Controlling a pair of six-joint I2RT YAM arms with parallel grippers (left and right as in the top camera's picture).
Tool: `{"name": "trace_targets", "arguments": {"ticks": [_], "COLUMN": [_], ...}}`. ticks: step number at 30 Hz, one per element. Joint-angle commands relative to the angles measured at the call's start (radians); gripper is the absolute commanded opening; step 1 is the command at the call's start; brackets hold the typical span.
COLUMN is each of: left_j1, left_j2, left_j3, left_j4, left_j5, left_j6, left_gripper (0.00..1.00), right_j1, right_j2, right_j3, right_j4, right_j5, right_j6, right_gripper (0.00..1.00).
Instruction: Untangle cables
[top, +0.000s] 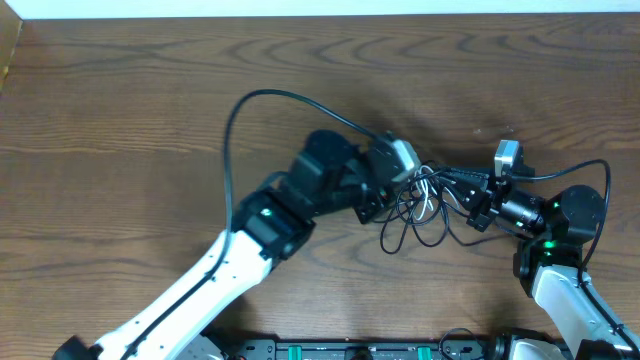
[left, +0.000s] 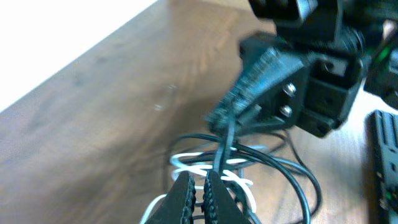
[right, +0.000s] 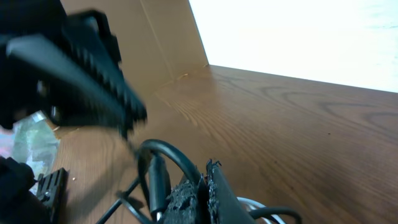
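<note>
Overhead view: the cables (top: 418, 208) hang in a messy knot above the table (top: 120, 120), right between both arms. The left gripper (left: 198, 190) pinches a thin black cable (left: 221, 146). It runs away toward the right gripper (left: 219, 117), which is closed tight too. A white cable (left: 183, 165) loops underneath.

Thin black and white cables (top: 418, 205) hang looped in one tangle.
</note>
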Motion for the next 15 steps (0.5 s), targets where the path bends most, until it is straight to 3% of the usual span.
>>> {"name": "trace_targets", "arguments": {"ticks": [1,10,11,13,15], "left_j1": [0.039,0.042,0.039,0.032,0.025], "left_j2": [-0.071,-0.068,-0.065,-0.058,-0.042], "left_j3": [0.025,0.025,0.025,0.025,0.025], "left_j4": [-0.004,-0.096,-0.106,-0.12,-0.119], "left_j5": [-0.022,-0.015,-0.008,0.026,0.047], "left_j6": [-0.002,-0.002,-0.002,-0.002,-0.002], "left_gripper": [0.07,0.08,0.1,0.34,0.39], "right_j1": [0.0,0.0,0.0,0.0,0.0], "right_j2": [0.0,0.0,0.0,0.0,0.0], "right_j3": [0.014,0.014,0.014,0.014,0.014], "right_j4": [0.003,0.003,0.004,0.004,0.004], "right_j5": [0.015,0.015,0.015,0.015,0.015], "right_j6": [0.0,0.0,0.0,0.0,0.0], "right_gripper": [0.01,0.01,0.01,0.01,0.01]}}
